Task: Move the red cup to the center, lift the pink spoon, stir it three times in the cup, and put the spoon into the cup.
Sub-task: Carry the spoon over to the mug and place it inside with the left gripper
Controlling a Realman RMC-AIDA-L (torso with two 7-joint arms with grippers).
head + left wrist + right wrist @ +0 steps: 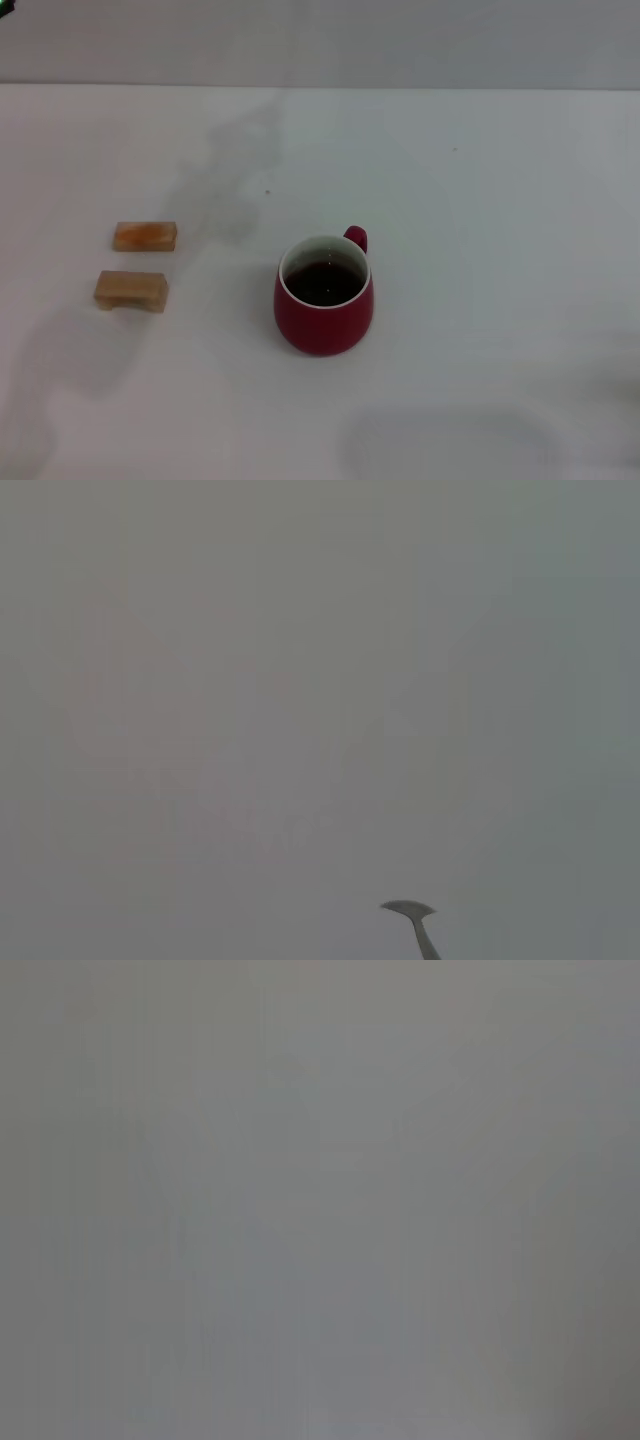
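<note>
The red cup (324,298) stands upright near the middle of the table with dark liquid inside and its handle toward the far right. The pink spoon is not on the table in the head view. Its grey metal bowl and neck (412,916) reach into the left wrist view from the edge, hanging before the blank wall, so my left gripper carries it. The pink handle and the gripper's own fingers are hidden. Neither arm shows in the head view. The right wrist view shows only blank wall.
Two small tan wooden blocks (145,236) (131,290) lie side by side left of the cup with nothing on them. The white table's (500,200) far edge runs along the top of the head view.
</note>
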